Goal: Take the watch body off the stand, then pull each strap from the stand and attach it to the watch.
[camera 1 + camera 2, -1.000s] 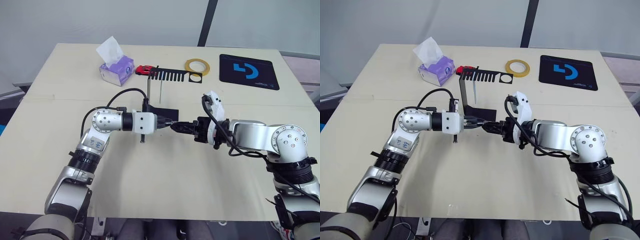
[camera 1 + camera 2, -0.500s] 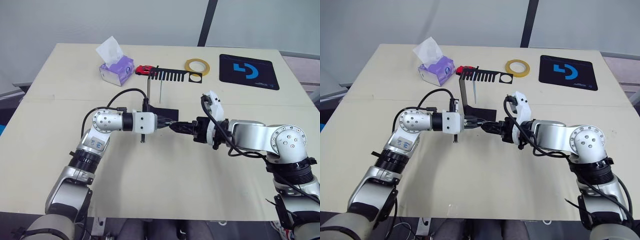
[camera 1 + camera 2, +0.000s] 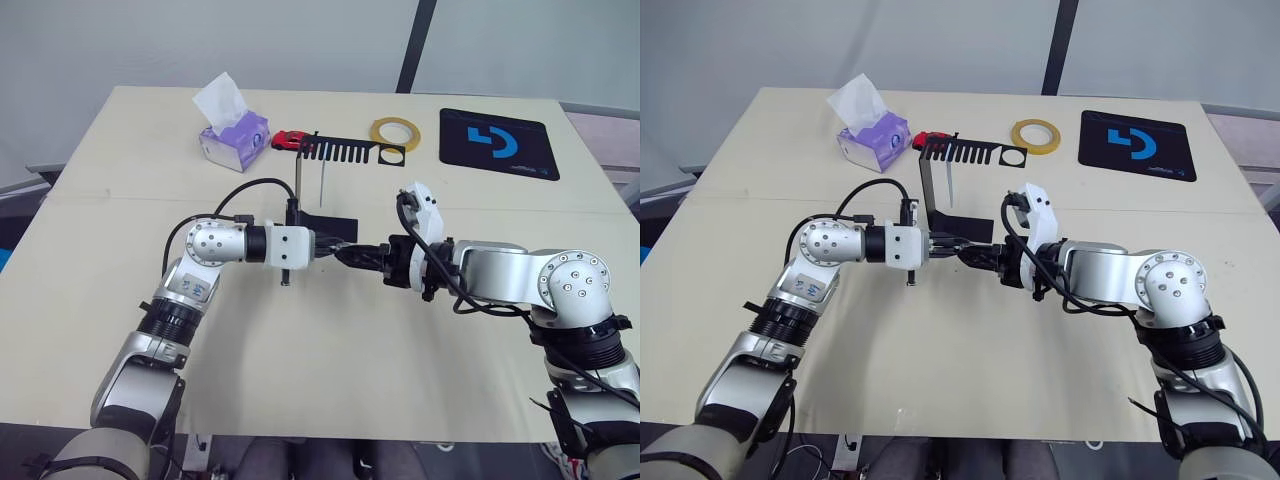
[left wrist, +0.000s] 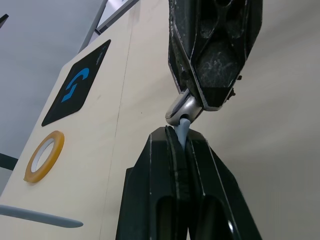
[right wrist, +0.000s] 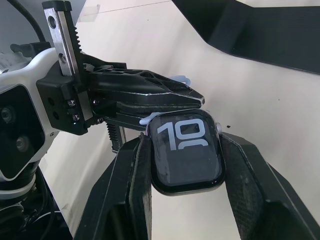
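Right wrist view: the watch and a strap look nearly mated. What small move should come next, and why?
Probably a short push of the right gripper toward the left gripper. The watch body sits clamped between the right fingers, and the strap pinched in the left gripper meets its edge, so seating remains unconfirmed.

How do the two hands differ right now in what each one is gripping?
The right hand grips the watch body, a rigid grey-rimmed case with a black screen, by its two sides. The left hand pinches the end of a thin pale blue-grey strap, flat between its fingers. Only the left is shut, the two tip to tip above the table.
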### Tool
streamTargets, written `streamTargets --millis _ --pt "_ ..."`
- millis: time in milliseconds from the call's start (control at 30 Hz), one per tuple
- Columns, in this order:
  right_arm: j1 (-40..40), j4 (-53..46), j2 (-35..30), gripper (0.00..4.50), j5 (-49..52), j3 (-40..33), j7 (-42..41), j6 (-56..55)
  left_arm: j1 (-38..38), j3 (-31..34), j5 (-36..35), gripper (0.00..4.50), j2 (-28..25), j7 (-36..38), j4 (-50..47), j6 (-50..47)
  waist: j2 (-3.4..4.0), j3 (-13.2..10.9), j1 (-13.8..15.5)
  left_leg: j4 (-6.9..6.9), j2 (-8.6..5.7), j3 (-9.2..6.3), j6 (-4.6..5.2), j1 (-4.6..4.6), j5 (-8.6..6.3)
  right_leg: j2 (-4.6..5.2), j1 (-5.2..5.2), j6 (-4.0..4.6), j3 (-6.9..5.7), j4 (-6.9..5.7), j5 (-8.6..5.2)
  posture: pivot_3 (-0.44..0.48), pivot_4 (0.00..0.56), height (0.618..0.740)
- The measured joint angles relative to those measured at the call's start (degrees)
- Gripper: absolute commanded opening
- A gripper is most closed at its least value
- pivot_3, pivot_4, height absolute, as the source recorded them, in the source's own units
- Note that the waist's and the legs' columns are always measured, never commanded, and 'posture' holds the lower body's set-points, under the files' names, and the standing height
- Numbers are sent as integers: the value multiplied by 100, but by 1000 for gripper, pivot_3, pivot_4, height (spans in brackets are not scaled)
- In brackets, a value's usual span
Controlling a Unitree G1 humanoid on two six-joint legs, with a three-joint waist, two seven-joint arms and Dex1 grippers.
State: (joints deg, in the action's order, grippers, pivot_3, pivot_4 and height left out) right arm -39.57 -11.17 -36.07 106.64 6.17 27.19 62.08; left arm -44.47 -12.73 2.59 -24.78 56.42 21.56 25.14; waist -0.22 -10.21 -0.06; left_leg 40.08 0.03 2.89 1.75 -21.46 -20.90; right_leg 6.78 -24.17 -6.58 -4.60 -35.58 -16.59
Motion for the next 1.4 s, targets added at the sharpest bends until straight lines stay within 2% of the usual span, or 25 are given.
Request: streamTargets --millis 1233,1400 --pt "1 -33 -4 1634 26 32 8 -116 -98 1 23 0 105 -39 198 -12 0 0 0 0 0 0 0 -1 0 0 0 0 -1 1 0 0 150 738" --pt "1 -166 -12 1634 -212 32 -64 -69 -97 2 21 0 97 -36 197 -12 0 0 1 0 0 -1 0 -1 0 0 0 0 -1 1 0 0 150 738"
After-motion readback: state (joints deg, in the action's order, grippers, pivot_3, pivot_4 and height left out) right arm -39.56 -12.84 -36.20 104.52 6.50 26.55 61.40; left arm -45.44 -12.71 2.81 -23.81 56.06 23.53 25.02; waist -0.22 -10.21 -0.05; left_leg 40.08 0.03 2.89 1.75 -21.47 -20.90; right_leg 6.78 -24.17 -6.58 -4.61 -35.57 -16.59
